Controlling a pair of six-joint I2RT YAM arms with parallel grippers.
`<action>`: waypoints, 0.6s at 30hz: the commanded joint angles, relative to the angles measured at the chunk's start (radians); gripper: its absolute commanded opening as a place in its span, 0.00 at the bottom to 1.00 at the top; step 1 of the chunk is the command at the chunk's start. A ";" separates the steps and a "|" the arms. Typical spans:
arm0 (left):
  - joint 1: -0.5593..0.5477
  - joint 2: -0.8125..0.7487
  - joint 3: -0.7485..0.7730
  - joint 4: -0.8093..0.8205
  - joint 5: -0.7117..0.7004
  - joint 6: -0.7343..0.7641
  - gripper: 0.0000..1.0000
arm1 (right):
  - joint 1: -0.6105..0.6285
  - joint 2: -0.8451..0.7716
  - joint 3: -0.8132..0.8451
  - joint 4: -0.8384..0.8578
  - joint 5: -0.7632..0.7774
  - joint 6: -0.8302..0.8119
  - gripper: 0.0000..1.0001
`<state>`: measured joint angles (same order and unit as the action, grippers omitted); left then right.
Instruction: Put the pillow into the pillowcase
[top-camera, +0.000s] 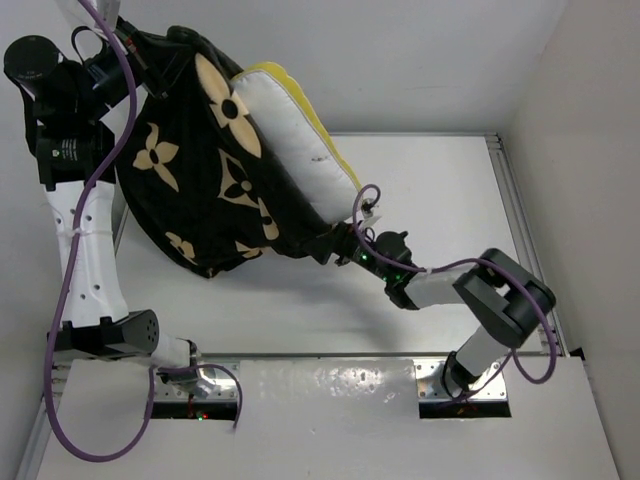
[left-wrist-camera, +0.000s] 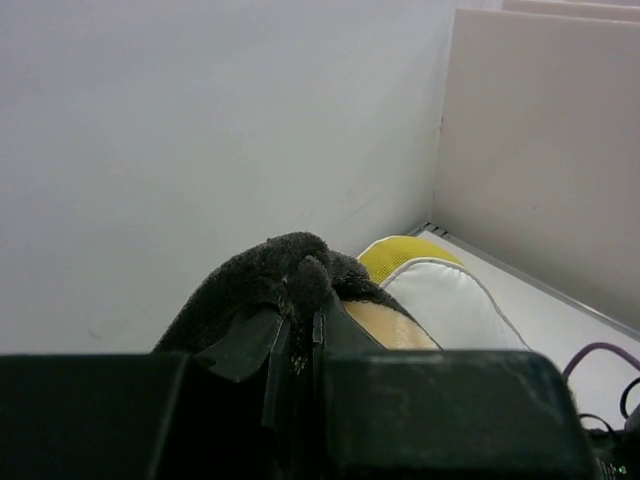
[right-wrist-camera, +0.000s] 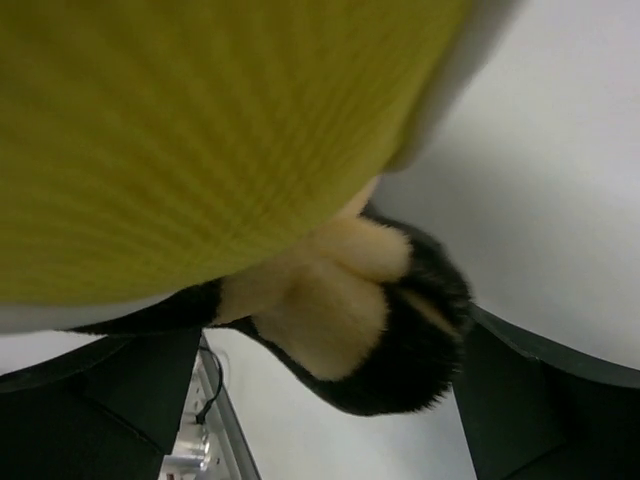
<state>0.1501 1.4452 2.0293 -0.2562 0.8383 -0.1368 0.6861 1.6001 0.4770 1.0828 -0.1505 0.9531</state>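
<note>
The pillowcase, black velvety fabric printed with tan flowers, hangs stretched above the white table between two robot arms. The pillow is partly inside it: a white face with a yellow edge sticks out of the pillowcase's upper right side, while the rest is hidden under the black cloth.

The left gripper is clenched on a bunched corner at the far left end of the pillowcase, with fuzzy black cloth pinched between its fingers. The right gripper is at the pillowcase's near right edge, directly under the exposed pillow. A thick fold of tan and black cloth fills the gap between its fingers, but they are still wide open and only now closing on that hem.

Expect both pieces to be soft and light. The pillow should squash and spring back, and its smooth white face will probably slide against the velvet rather than drag. The cloth is limp and will sag wherever you let it go. Take the pillowcase by its hem beside the opening, and push the pillow by its exposed corner or piped edge.

A purple cable loops just to the right of the pillowcase, near the right wrist, and could snag. The side wall stands well to the right of the pillowcase. The left arm is folded close against the pillowcase's left side, which leaves you little room there.
</note>
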 joint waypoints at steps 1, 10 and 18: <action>-0.004 -0.062 0.028 0.048 -0.033 0.048 0.00 | 0.042 0.069 0.032 0.350 -0.020 -0.007 0.96; 0.014 -0.062 0.014 0.025 -0.062 0.075 0.00 | 0.015 -0.177 -0.099 0.288 0.077 0.051 0.00; 0.019 0.145 0.262 0.126 -0.289 0.023 0.00 | -0.336 -0.378 0.859 -0.734 -0.009 -0.232 0.00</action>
<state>0.1585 1.4948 2.1147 -0.2829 0.6991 -0.0807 0.4442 1.2514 0.8299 0.5770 -0.1474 0.8661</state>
